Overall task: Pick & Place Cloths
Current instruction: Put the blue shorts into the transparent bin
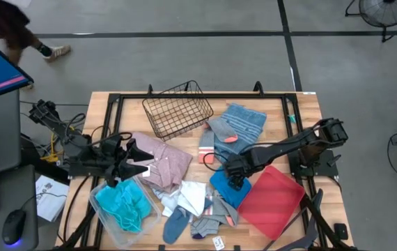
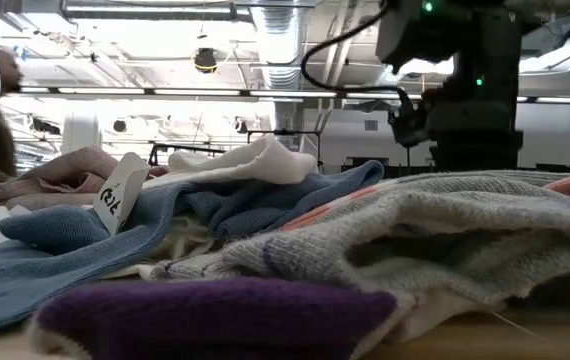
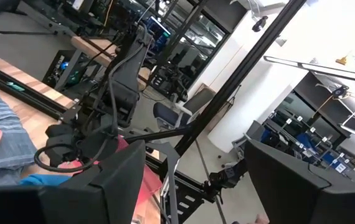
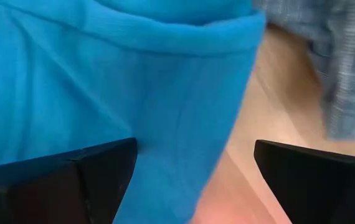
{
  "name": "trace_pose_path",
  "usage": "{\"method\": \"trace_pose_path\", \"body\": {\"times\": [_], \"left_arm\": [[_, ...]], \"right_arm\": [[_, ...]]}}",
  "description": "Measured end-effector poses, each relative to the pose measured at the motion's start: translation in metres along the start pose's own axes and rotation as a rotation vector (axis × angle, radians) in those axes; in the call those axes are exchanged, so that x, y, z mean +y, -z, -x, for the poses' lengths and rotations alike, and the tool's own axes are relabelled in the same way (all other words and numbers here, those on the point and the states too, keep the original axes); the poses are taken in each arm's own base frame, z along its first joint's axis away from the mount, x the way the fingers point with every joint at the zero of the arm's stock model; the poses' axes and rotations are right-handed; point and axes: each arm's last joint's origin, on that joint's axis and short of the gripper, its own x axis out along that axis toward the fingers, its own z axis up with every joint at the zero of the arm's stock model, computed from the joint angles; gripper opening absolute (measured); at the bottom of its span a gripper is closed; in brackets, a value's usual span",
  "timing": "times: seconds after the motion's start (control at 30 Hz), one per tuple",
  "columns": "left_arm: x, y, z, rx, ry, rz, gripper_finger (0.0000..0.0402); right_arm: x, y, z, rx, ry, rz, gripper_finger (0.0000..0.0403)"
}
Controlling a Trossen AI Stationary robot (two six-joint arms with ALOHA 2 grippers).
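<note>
My right gripper (image 1: 237,176) (image 4: 196,162) is open, pointing down over the bright blue cloth (image 1: 228,189) (image 4: 103,74), its fingers on either side of the cloth's edge by the bare wood. My left gripper (image 1: 132,166) (image 3: 196,180) is open and holds nothing, above the dusty pink shirt (image 1: 165,160). A turquoise cloth (image 1: 123,204) lies in a clear bin. The grey-blue striped towel (image 1: 242,124) lies flat with a grey and coral sock (image 1: 230,139) on it. White cloth (image 1: 193,196), a blue sock (image 1: 174,226) and grey socks (image 1: 207,224) are heaped at the near edge. My right gripper's open fingers (image 4: 71,180) stand close over the bright blue cloth's edge (image 4: 227,112), coming from above. Whether they touch it I cannot tell.
A black wire basket (image 1: 177,108) sits at the far middle. A flat red tray (image 1: 274,201) lies near right, beside the blue cloth. The clear bin (image 1: 108,223) is near left. A person (image 1: 17,31) walks beyond the far left. Bare wood shows at the far right corner (image 1: 303,111).
</note>
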Motion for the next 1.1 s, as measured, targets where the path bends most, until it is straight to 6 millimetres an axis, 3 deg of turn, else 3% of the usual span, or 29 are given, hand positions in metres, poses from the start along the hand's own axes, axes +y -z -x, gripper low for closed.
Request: {"method": "trace_pose_path", "body": {"times": [0.17, 0.27, 0.4, 0.57, 0.63, 0.8, 1.1], "left_arm": [[0.000, 0.000, 0.000, 0.000, 0.000, 0.000, 0.0259], [0.000, 0.000, 0.000, 0.000, 0.000, 0.000, 0.0257], [0.000, 0.000, 0.000, 0.000, -0.001, -0.001, 0.0257], [0.002, 0.002, 0.000, 0.019, -0.020, -0.019, 0.0257], [0.004, 0.003, 0.000, 0.031, -0.035, -0.033, 0.0257], [0.009, 0.004, -0.002, 0.041, -0.076, -0.056, 0.0257], [0.027, 0.011, -0.019, 0.074, -0.213, -0.157, 0.0278]], "right_arm": [[-0.002, 0.002, -0.016, -0.037, -0.094, -0.013, 0.0315], [0.004, -0.001, -0.020, -0.079, -0.173, -0.031, 0.0285], [0.006, -0.003, -0.021, -0.096, -0.192, -0.031, 0.0202], [0.003, -0.009, -0.021, -0.097, -0.233, -0.031, 0.0051], [0.003, -0.014, -0.020, -0.113, -0.259, -0.027, 0.0020], [0.005, -0.027, -0.008, -0.136, -0.262, -0.023, 0.0017], [0.026, -0.050, 0.043, -0.215, -0.204, 0.108, 0.0017]]}}
